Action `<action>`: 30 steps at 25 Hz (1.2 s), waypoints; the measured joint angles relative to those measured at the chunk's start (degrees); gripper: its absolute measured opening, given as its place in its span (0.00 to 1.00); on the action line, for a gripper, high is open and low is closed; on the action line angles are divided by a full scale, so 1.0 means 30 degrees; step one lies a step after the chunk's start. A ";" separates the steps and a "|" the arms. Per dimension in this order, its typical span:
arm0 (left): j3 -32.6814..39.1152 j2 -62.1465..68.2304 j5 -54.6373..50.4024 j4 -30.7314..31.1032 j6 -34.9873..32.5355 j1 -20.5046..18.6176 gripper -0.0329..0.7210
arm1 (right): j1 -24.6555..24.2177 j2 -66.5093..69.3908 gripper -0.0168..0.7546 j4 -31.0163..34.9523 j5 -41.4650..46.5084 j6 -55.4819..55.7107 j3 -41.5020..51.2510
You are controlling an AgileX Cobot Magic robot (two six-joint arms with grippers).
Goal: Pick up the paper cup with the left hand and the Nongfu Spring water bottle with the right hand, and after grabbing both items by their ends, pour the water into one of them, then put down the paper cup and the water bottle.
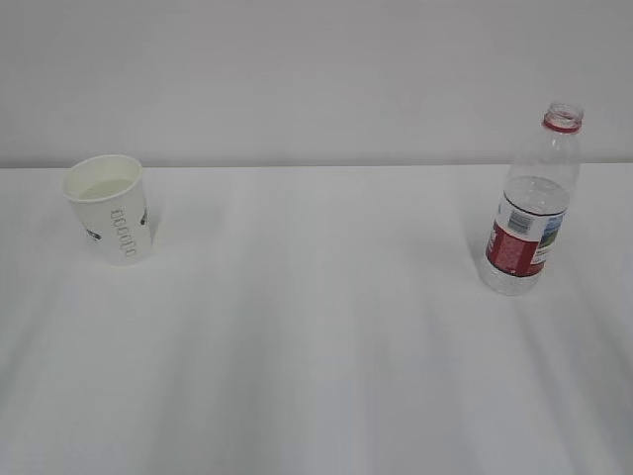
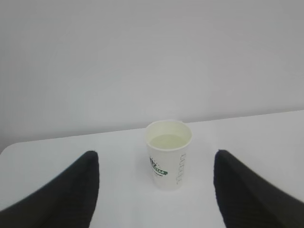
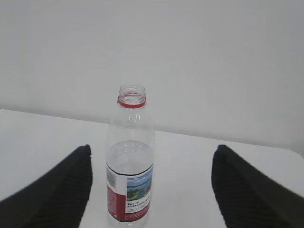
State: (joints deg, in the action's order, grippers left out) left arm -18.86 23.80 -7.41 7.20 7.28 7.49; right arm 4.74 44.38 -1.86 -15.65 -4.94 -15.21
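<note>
Cups: one paper cup [image 1: 108, 207], upright, table's [image 1: 316, 327] left, water [image 2: 168, 140] inside.
Bottles: one Nongfu Spring water bottle [image 1: 529, 206], upright, right, uncapped.
Left hand [image 2: 154, 190]: jaws apart, facing cup, not touching.
Right hand [image 3: 149, 190]: jaws apart, facing bottle, empty.

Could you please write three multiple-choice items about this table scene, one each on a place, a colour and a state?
1. Where does the paper cup stand in the exterior view?
A. far left
B. centre
C. beside the bottle

2. What colour is the neck ring of the water bottle?
A. blue
B. red
C. green

3. How does the left gripper stand?
A. shut on the cup
B. open, cup ahead between its fingers, untouched
C. holding the bottle

Answers: 1 A, the cup is at the left and the bottle at the right. 2 B, a red ring sits under the open mouth. 3 B, both fingers stand clear of the cup.
</note>
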 joint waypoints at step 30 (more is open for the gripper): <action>-0.3330 -0.4009 -1.2281 -0.3453 -0.3277 0.0000 0.72 | 0.0000 -0.9967 0.78 -0.0040 1.3698 0.0000 -0.2694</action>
State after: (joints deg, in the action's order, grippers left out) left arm -28.84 11.78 -44.25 -3.16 -2.55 7.49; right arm 4.74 14.48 -1.98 25.45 -4.94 -23.29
